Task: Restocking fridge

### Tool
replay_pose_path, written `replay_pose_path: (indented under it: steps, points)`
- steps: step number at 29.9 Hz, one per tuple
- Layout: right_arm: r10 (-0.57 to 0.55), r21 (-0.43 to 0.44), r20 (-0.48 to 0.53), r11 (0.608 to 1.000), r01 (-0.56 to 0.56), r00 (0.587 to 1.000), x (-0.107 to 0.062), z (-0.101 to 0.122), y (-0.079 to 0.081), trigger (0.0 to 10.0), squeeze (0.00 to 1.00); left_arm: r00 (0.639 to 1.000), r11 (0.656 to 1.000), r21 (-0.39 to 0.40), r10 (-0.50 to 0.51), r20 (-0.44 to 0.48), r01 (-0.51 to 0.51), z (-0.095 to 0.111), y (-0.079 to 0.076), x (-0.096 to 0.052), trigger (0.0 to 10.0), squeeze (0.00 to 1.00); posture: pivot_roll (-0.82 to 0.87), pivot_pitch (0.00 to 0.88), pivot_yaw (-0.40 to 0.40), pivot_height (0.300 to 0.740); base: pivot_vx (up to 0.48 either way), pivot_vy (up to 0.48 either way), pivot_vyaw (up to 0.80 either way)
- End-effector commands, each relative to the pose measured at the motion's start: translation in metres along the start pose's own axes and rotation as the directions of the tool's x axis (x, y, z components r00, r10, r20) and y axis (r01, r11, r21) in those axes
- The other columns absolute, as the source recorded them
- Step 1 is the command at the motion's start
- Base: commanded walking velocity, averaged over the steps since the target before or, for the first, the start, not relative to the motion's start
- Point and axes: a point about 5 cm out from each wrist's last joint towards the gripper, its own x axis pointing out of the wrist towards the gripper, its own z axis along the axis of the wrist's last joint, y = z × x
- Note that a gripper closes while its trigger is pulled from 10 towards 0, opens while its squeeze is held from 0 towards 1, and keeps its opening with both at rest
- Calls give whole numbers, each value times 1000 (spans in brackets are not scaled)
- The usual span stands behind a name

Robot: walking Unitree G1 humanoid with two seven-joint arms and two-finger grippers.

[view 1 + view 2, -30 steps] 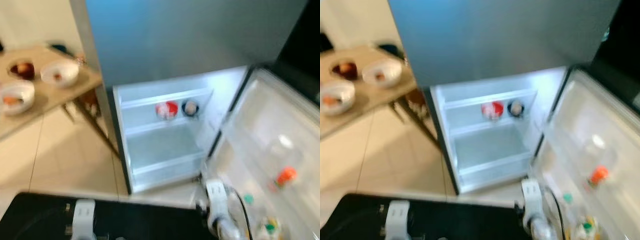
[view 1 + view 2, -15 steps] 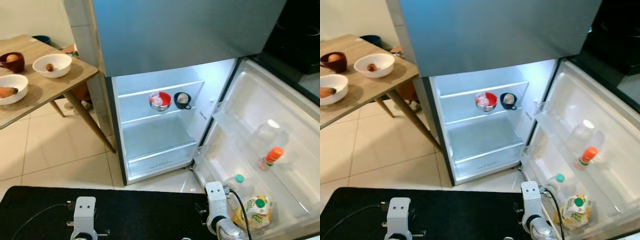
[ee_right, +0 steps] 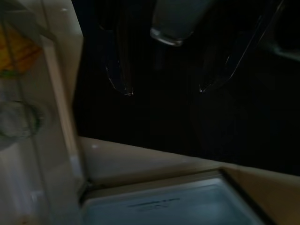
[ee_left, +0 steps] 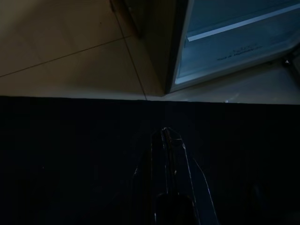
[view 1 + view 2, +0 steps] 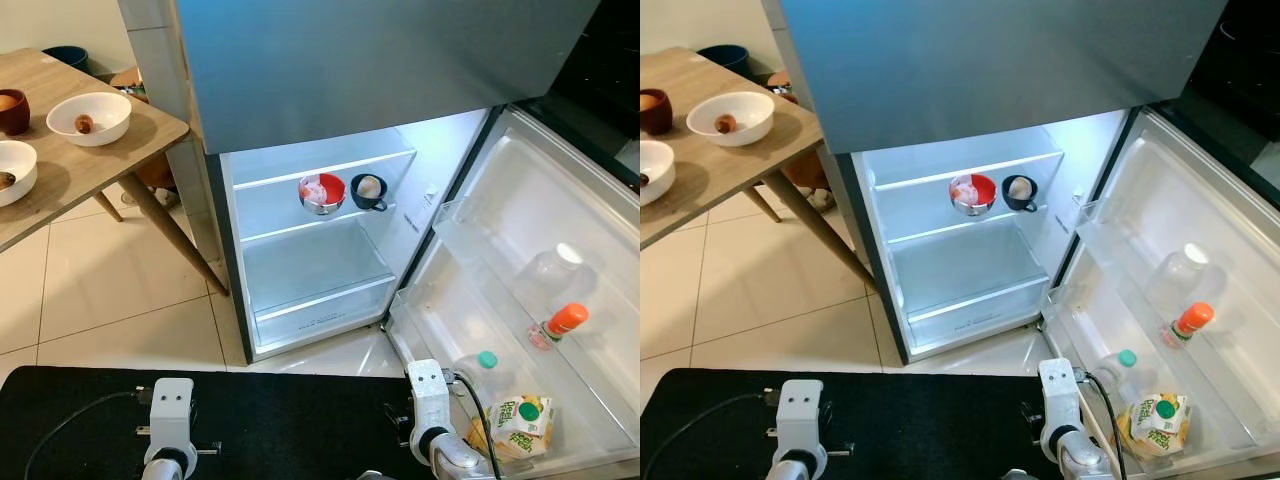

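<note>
Red bowl (image 5: 322, 191), perhaps holding food.

Beige tiled floor (image 5: 110, 290), wooden table (image 5: 95, 165), pale wall (image 5: 60, 22)

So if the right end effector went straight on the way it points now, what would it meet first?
Probably the black mat. The right end effector points down towards it, with nothing between, though depth is hard to judge.

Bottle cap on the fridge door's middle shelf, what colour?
Orange bottle cap, clearest in the left eye view.
</note>
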Motion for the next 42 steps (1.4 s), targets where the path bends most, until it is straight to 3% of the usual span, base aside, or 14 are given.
replay_pose_path:
  steps: [1, 15, 23, 28, 42]
  points:
    - [-19, -12, -19, 1000, 19, 1000, -2, -5, 0, 10000, 0, 1000, 1000, 11, -8, -15, 8, -6, -3, -3, 10000, 0, -73, 109, -40, 740, 0, 0, 0]
    - [-33, -11, -80, 999, 32, 996, -5, -16, -6, 10000, 0, 1000, 1000, 7, -8, -22, 8, -9, -6, -5, 10000, 0, -84, 117, -38, 740, 0, 0, 0]
    - [-17, 29, -53, 999, 18, 998, -6, -16, -6, 10000, 0, 999, 999, 26, -34, -33, 35, -11, -8, -6, 10000, 0, -91, 113, -31, 740, 0, 0, 0]
    - [-23, 18, -43, 1000, 24, 999, -7, -15, -6, 10000, 0, 998, 996, 59, -61, -32, 63, -10, -12, -6, 10000, 0, -90, 113, -30, 740, 0, 0, -800]
    - [-27, 21, -32, 999, 27, 999, -6, -13, -6, 10000, 0, 998, 996, 60, -64, -24, 66, -4, -14, 0, 10000, 0, -95, 109, -28, 740, 0, 0, -800]
